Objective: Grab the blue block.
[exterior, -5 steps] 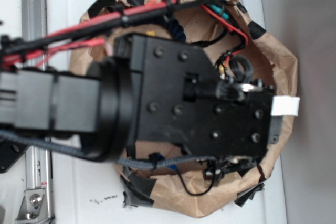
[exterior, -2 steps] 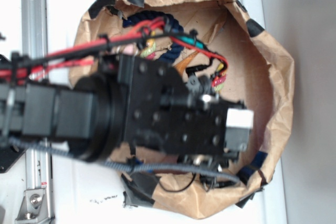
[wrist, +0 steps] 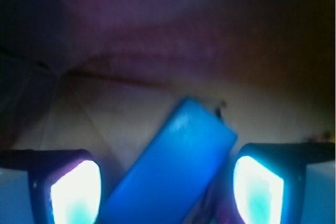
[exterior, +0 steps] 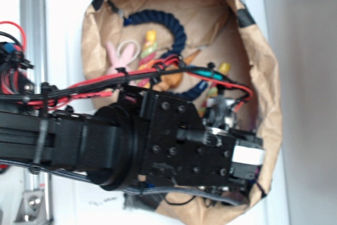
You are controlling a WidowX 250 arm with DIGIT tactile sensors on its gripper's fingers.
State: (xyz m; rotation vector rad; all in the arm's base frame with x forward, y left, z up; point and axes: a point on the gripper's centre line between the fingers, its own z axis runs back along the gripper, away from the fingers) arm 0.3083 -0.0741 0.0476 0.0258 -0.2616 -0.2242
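Pincer fingers apart, blue block lying diagonally between them, no contact visible. Block rests on the floor of the brown paper bag. Bag also holds navy rope, pink plush bunny and small colourful toys.

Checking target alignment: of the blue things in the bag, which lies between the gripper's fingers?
The blue block, a flat bright slab lying diagonally between the open fingers; the navy rope curves farther away.

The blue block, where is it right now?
In the wrist view the blue block lies tilted between the open gripper's two fingers, on the brown paper floor of the bag. In the exterior view the arm hides it.
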